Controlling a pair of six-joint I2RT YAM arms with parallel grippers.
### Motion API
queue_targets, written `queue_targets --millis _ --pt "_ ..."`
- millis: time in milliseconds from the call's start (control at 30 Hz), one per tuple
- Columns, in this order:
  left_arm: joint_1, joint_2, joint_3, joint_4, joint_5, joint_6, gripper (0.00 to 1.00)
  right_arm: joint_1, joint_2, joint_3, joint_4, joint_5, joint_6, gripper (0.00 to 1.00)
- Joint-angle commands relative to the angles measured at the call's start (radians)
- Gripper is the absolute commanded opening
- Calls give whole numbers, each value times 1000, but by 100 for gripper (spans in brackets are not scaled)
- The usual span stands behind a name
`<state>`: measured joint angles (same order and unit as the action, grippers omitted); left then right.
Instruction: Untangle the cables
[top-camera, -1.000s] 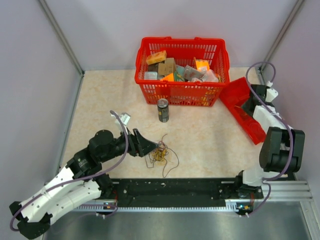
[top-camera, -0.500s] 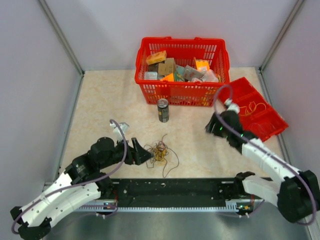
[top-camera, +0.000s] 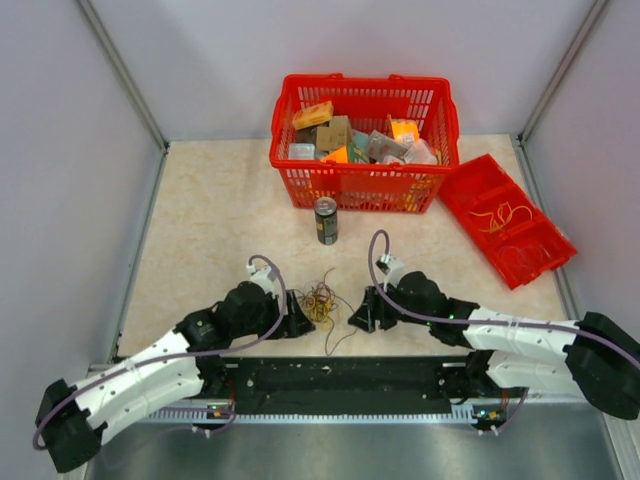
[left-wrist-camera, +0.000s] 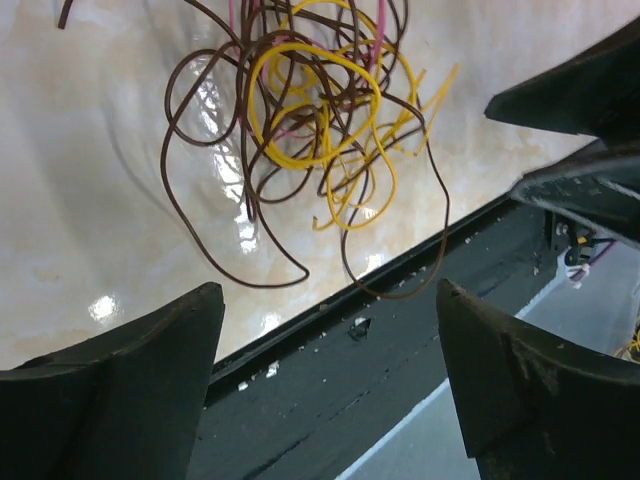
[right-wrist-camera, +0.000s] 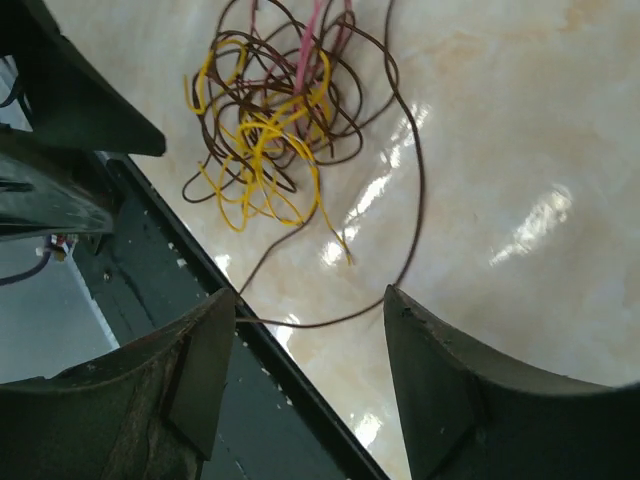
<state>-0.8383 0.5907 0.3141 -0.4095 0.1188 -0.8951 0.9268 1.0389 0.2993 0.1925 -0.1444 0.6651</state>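
- Cables (top-camera: 320, 300): in one loose knot on the tabletop (top-camera: 200, 220), near the middle of its near edge, just beyond the black rail (top-camera: 340, 375) fixed along that edge.
- In the knot, seen from the left wrist (left-wrist-camera: 310, 130): dark brown loops wound through bright yellow ones, with a thin pink strand at the top. One long brown loop trailing onto the rail.
- The same tangle from the right wrist (right-wrist-camera: 275, 120): one wide brown loop swinging out toward the rail, close beside one finger but not pinched.
- Left tool (top-camera: 297, 322): low at the left of the knot, jaws wide apart, nothing between them (left-wrist-camera: 327, 300).
- Right tool (top-camera: 358, 318): low at the right of the knot, facing the left one, jaws apart too and holding nothing (right-wrist-camera: 310, 298).
- Drink can (top-camera: 326, 220): upright, farther in from the knot, just in front of the red basket (top-camera: 365, 80) at the far edge.
- Red tray (top-camera: 530, 250): toward the right edge, with a separate yellow cable (top-camera: 503, 214) lying in it.
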Motion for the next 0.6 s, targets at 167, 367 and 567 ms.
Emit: queue_targets --millis 167,367,567 --pt "2 423 184 129 -91 82 74 24 208 169 166 -86 -71 56" --pt "4 419 66 340 22 -8 64 24 329 164 301 -159 -55 41" --pt "4 402 82 284 1 -1 86 30 382 187 288 -147 -56 12"
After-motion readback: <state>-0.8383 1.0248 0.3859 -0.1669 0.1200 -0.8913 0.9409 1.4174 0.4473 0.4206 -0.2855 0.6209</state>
